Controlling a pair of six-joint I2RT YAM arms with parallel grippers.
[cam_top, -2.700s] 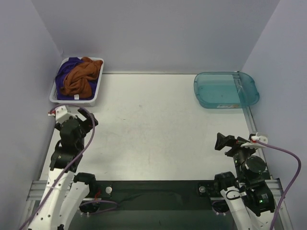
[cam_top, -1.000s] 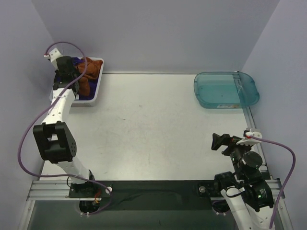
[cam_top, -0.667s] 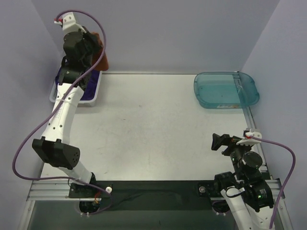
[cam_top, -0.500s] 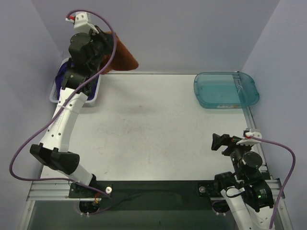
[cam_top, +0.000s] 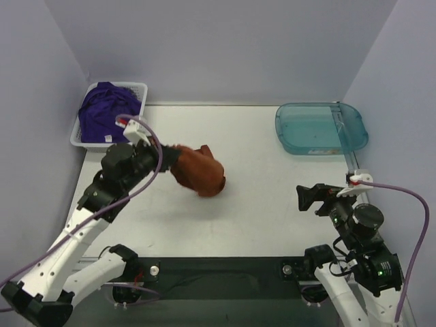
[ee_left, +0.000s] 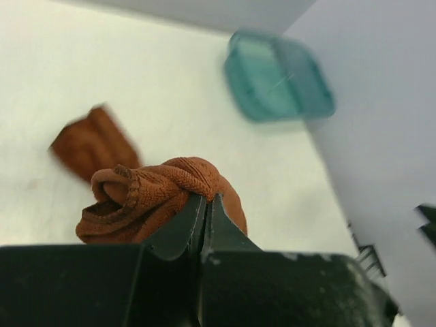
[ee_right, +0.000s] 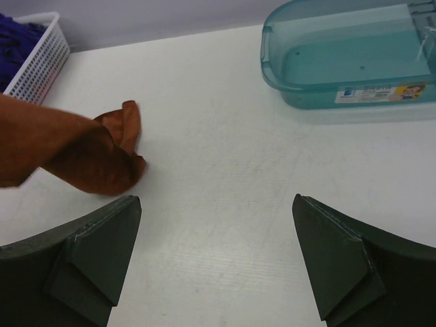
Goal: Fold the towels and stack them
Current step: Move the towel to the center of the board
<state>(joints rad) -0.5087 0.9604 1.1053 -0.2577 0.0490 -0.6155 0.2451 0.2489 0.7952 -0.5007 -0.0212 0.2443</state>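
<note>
From above, the left gripper (cam_top: 173, 161) is over the middle-left part of the table (cam_top: 272, 211). It pinches the orange towel (cam_top: 201, 174), which hangs from it as a bunched lump, low over the surface. The purple towels (cam_top: 102, 112) lie in a heap inside the basket (cam_top: 140, 86) at the far left corner. The tray (cam_top: 283, 129) stands at the far right. The right gripper (cam_top: 306, 197) is near its own base, well apart from the orange towel.

In the left wrist view, the jaws are pressed together on a twisted fold of the orange towel. A loose end shows lower down, blurred.

In the right wrist view, the fingers are spread wide with nothing between them. The low end of the orange towel seems to rest on the table.

I think the risk is in the bunching. If the towel is let go like this, it lands as a lump, with one end tucked under, and cannot be folded before it is spread. The pinch takes only a small fold, so a pull against the table could make it slip out.

I count one orange towel, one basket, one tray and two grippers. The purple towels are too tangled to count.
</note>
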